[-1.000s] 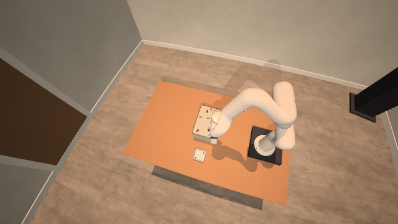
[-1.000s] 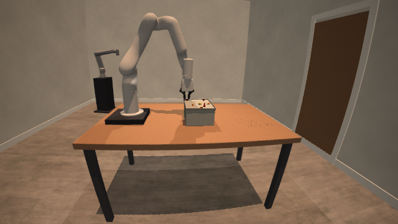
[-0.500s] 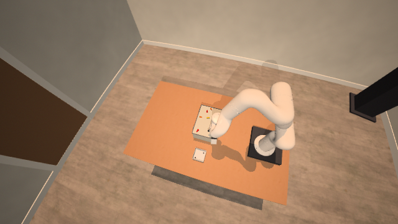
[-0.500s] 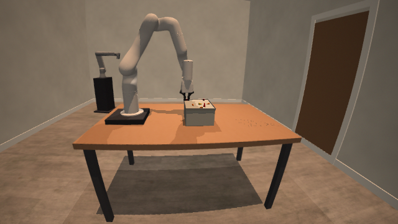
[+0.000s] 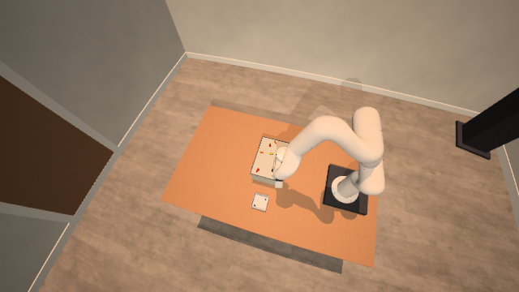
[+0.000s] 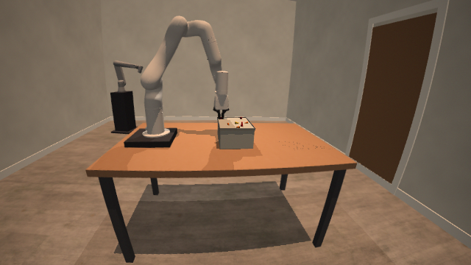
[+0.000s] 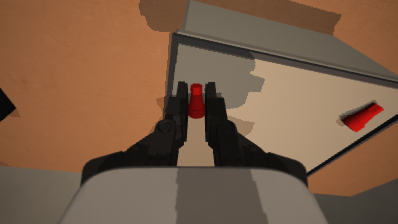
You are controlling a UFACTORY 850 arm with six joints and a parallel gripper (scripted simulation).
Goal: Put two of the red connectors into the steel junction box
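Black two-finger gripper (image 7: 196, 102), pinching a red connector (image 7: 196, 104) between its fingers, one finger on each flank. No brand, label or writing is legible on the gripper, the arm, the case or the box in any view.

Item held: red connector, tapered, narrow cap pointing to 12 o'clock in the wrist view, wider skirt toward the palm. It sits near the fingertips, over the corner region of the tool case lid (image 7: 300, 115); whether it touches the lid cannot be told.

Second red connector (image 7: 361, 117): loose on the lid at 3 o'clock from the gripper, well apart, close to the lid's edge.

Tool case (image 6: 235, 139): grey walls, pale lid, standing on the orange table (image 5: 219, 162). Further small red, yellow and orange pieces (image 5: 268, 153) lie scattered on the lid, too small to tell apart in detail.

Junction box (image 5: 260, 202): square, pale, on the table at roughly 6 o'clock from the case in the top view, just beside it but not touching.

Arm (image 5: 336, 134): cream-coloured, reaching from a black base plate (image 5: 361, 208) at about 4 o'clock from the case.
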